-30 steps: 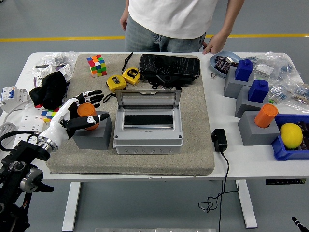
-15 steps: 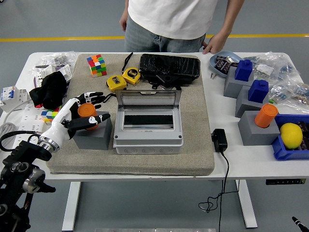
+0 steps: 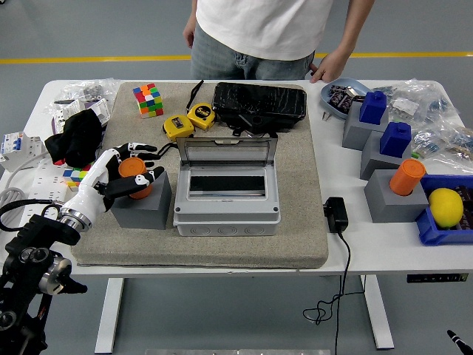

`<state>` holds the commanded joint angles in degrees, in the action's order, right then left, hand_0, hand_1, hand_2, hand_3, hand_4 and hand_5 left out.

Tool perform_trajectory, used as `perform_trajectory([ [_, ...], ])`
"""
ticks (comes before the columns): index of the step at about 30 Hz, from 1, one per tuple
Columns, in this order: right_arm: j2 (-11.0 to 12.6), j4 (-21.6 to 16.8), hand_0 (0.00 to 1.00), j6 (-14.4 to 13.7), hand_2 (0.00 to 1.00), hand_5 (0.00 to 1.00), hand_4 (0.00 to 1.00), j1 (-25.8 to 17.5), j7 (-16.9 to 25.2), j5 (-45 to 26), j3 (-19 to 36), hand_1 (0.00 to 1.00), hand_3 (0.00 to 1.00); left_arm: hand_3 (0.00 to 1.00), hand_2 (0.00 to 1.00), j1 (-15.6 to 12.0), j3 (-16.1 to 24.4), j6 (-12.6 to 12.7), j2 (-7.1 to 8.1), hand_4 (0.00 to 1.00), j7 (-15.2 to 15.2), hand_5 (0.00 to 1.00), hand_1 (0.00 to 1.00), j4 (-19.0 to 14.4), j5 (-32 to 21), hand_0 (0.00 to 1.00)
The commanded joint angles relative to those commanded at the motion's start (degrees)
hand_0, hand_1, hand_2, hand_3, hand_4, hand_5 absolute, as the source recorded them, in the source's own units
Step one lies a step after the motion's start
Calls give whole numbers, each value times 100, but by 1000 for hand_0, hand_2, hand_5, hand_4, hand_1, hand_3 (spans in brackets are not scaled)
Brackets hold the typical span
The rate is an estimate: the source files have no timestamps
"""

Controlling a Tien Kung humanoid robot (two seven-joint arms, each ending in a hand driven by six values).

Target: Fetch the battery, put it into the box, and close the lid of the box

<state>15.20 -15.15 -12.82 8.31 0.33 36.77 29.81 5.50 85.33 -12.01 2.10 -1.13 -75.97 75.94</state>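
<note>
The battery [image 3: 134, 177] is an orange cylinder standing in a grey block [image 3: 142, 208] on the left of the mat. My left hand [image 3: 148, 163] reaches in from the lower left and straddles the battery. Its black-tipped fingers [image 3: 140, 148] are stretched out behind the battery's top and the thumb lies across its front. The hand looks open, not clamped. The grey box [image 3: 226, 213] stands mid-mat, just right of the block, with its lid [image 3: 226, 151] raised upright at the back. My right arm is out of sight.
Behind the box lie two yellow tape measures [image 3: 188, 120], a Rubik's cube [image 3: 148, 99] and a black case [image 3: 259, 103]. Grey blocks with blue caps and an orange cylinder [image 3: 406, 176] stand at the right. A person's hand [image 3: 327, 70] rests on the far edge.
My left hand has stayed in place, and its fingers and thumb have closed in a little around the battery. The battery and box have not moved.
</note>
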Motion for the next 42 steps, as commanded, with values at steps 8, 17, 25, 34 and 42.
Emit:
perform_trajectory([
  [8, 7, 4, 869, 1, 809, 998, 998, -4, 1, 0, 8, 848, 828, 491, 493, -26, -54, 91, -11, 798, -12, 2, 607, -12, -10, 568],
  [17, 9, 5, 869, 3, 810, 998, 998, 3, 1, 17, 35, 847, 828, 418, 396, -37, -99, 197, -25, 816, -34, 2, 481, -5, -49, 315],
  [25, 10, 5, 868, 6, 810, 998, 998, 1, 2, 22, 38, 846, 828, 393, 364, -45, -126, 335, -28, 834, -83, 2, 428, -21, -95, 227],
  [34, 15, 7, 868, 6, 809, 998, 998, -5, 3, 19, 32, 846, 827, 220, 206, -57, -189, 537, -31, 885, -141, 2, 194, -26, -95, 140],
  [42, 17, 12, 868, 9, 809, 998, 998, -17, 5, 17, 34, 846, 827, 173, 164, -61, -252, 798, -42, 912, -257, 2, 151, -7, -147, 99],
])
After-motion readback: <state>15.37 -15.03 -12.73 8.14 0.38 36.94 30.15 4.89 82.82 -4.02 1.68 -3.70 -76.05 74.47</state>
